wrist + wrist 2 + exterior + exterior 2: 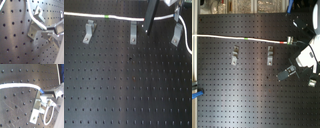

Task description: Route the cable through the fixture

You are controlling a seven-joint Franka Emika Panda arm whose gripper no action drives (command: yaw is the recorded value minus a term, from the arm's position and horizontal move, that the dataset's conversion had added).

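White cable (124,18) runs across the black perforated table (124,90) above 3 metal clips (133,34) in the first exterior view. In the second exterior view, it stretches toward the pincer (290,41). In both wrist views, the pincer (51,30) pinches the cable beside 1 clip.

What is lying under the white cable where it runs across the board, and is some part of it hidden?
Under the cable is the black perforated board. It passes behind the metal clips. The arm hides a short stretch.
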